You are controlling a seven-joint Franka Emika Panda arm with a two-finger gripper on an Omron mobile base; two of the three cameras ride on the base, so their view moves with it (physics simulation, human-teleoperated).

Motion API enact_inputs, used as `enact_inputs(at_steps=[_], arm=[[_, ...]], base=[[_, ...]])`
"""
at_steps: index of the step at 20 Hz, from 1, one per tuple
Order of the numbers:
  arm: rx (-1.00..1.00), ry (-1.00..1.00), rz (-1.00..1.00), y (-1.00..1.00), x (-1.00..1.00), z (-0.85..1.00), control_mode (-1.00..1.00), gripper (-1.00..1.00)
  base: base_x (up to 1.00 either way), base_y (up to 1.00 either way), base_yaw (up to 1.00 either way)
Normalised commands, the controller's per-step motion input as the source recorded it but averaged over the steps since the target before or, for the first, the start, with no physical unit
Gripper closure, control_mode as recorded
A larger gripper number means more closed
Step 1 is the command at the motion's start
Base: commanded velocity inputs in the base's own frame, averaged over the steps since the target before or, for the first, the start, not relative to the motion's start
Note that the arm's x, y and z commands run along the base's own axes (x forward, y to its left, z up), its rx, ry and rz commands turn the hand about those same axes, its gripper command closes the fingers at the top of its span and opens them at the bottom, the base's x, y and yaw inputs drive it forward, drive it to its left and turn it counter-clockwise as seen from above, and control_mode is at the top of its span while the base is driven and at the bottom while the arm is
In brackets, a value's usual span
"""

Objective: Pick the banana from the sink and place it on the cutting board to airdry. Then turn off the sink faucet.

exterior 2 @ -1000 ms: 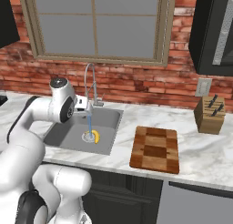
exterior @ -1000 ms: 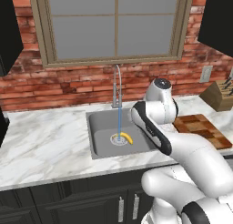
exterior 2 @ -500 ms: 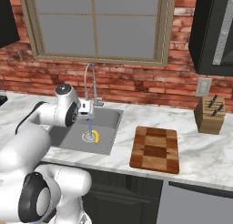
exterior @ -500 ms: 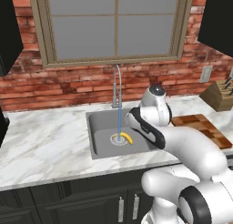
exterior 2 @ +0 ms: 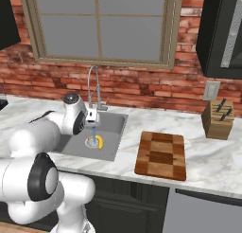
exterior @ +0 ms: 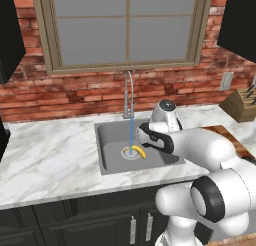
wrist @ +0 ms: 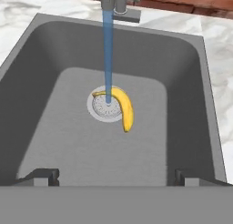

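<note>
Hand view looks down into the sink [wrist: 191, 82], set in the marble counter [exterior: 45, 160], where water [wrist: 107, 54] runs from the faucet [wrist: 119, 2] onto the drain [wrist: 105, 107] and the banana [wrist: 124, 110] curves round the drain's rim, well apart from the cutting board [exterior 2: 161, 154] near the counter's front edge. The gripper [wrist: 116, 175] hangs over the basin with jaws spread wide and empty. A careless descent could nudge the curved fruit sideways across the wet floor, or close on one tip and let it swivel loose.

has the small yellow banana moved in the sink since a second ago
No. The small curved yellow banana still lies across the right edge of the round drain, under the blue water stream.
</note>
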Motion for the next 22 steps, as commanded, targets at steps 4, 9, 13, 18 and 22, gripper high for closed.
enact_inputs(at_steps=[4,9,13,18,22], arm=[[0.0,0.0,0.0,0.01,0.29,-0.26,-1.0,-1.0],[0.0,0.0,0.0,0.0,0.27,-0.28,-1.0,-1.0],[0.0,0.0,0.0,0.04,0.26,-0.31,-1.0,-1.0],[0.0,0.0,0.0,0.04,0.23,-0.27,-1.0,-1.0],[0.0,0.0,0.0,0.01,0.23,-0.28,-1.0,-1.0]], base=[[0.0,0.0,0.0],[0.0,0.0,0.0],[0.0,0.0,0.0],[0.0,0.0,0.0],[0.0,0.0,0.0]])
